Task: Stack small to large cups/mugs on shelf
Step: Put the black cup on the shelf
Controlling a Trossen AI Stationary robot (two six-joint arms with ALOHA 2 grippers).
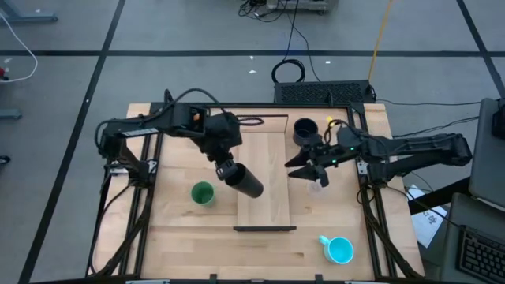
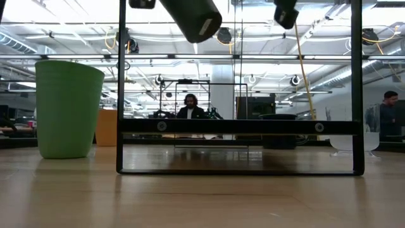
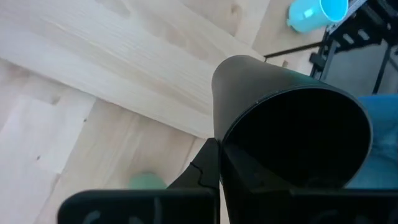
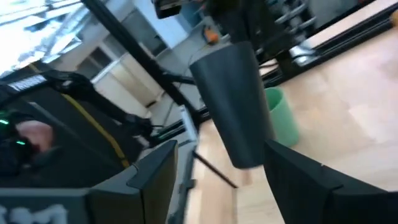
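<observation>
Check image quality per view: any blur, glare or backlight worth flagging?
High view: evenly lit and sharp, tall black cup clear in the left gripper. Low view: bright ceiling lights backlight the scene, green cup stays readable. Left wrist view: the cup's mouth sits right of centre, blue mug soft. Right wrist view: motion-smeared background, right gripper fingers fairly sharp.

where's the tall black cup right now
The tall black cup is held tilted in the air by the left gripper, over the left edge of the shelf, just right of the green cup in the high view.
</observation>
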